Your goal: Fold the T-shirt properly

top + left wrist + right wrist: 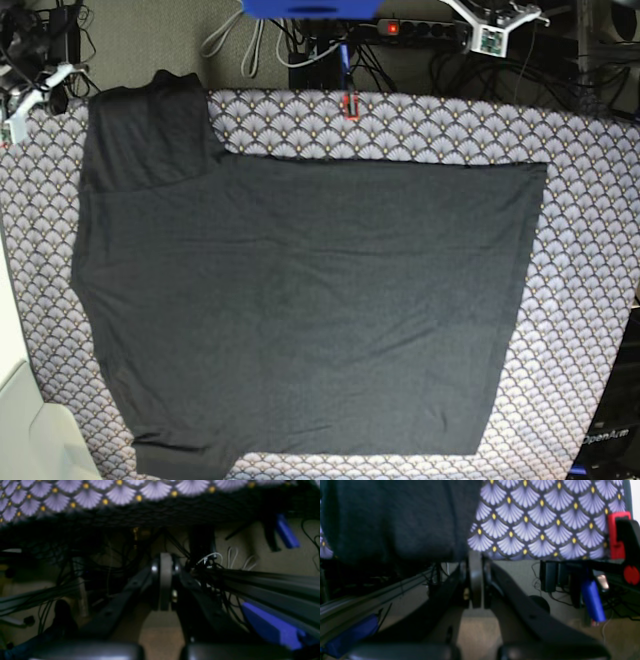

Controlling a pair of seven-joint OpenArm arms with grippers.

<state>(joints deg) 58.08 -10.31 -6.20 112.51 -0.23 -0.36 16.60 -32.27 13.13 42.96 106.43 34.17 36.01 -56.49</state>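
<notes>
The T-shirt [300,310] lay spread flat and, apparently, unfolded on the desk [590,200]; both my jaws were closed, gripping nothing.

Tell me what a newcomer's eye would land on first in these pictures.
The big dark T-shirt lies spread flat and plain side up, covering most of the table in the base view. Around it shows the fan-patterned tablecloth. At the far table edge sits a small red clamp, with cables behind it.
</notes>
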